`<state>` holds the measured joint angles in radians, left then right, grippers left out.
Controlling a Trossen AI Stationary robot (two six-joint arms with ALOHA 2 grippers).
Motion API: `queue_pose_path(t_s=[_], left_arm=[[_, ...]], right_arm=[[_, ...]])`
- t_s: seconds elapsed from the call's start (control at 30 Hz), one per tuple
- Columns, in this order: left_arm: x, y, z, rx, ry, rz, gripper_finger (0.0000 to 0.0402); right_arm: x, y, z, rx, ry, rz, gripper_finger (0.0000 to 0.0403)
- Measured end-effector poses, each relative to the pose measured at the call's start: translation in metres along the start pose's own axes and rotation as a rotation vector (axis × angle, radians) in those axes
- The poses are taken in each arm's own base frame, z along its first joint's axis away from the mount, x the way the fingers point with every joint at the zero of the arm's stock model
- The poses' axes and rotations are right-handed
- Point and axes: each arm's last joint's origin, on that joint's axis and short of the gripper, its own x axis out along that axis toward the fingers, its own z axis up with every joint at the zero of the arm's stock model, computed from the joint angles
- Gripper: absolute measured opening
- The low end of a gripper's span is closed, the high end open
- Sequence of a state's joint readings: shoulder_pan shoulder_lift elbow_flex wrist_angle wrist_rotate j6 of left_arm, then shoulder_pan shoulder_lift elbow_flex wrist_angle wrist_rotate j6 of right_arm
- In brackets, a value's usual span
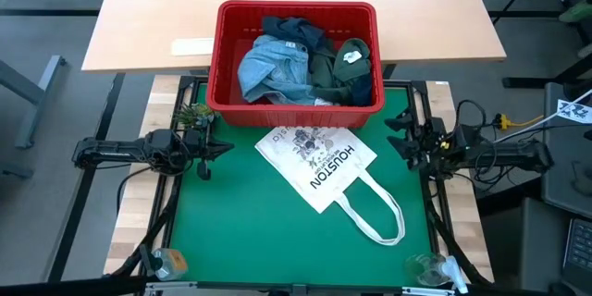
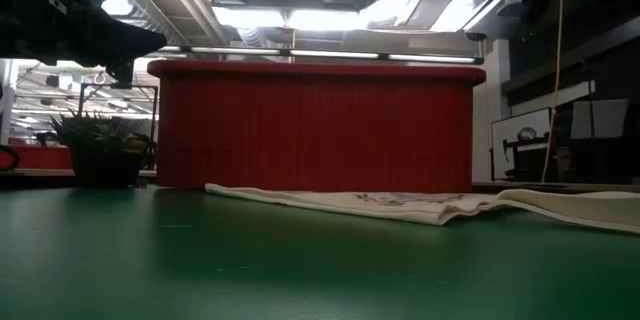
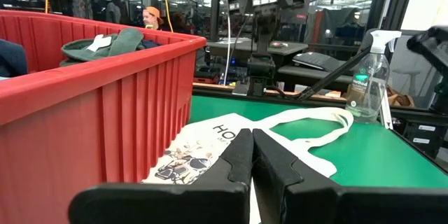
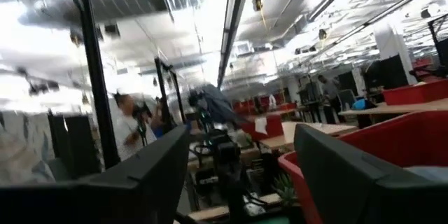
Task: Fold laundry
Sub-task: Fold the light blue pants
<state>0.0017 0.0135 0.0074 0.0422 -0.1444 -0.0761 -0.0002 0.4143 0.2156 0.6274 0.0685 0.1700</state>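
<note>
The laundry lies heaped in a red slotted basket at the far edge of the green mat: light blue denim, a navy piece and dark olive green pieces, one olive piece showing over the rim. A white "HOUSTON" tote bag lies flat on the mat in front of the basket, its handles toward the near right. My left gripper hovers at the mat's left edge, shut and empty. My right gripper stands at the mat's right edge, open and tipped upward, nothing between its fingers.
A small potted plant stands at the basket's left corner. A spray bottle stands near the mat's near right corner, and a small object lies at the near left. A wooden table lies beyond the basket. People move in the room behind.
</note>
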Motion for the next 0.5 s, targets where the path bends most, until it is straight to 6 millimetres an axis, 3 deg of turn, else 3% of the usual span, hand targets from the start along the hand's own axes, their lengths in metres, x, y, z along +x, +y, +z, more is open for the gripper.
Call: queue_pose_path(t_s=[0.23,0.37,0.5], left_arm=[[0.0,0.0,0.0,0.0,0.0,0.0,0.0],[0.0,0.0,0.0,0.0,0.0,0.0,0.0],[0.0,0.0,0.0,0.0,0.002,0.0,0.0]], right_arm=[[0.074,0.005,0.023,-0.187,0.253,-0.105,0.026],[0.122,-0.009,0.032,-0.253,0.479,-0.265,0.026],[0.169,-0.037,0.04,-0.29,0.637,-0.347,0.026]])
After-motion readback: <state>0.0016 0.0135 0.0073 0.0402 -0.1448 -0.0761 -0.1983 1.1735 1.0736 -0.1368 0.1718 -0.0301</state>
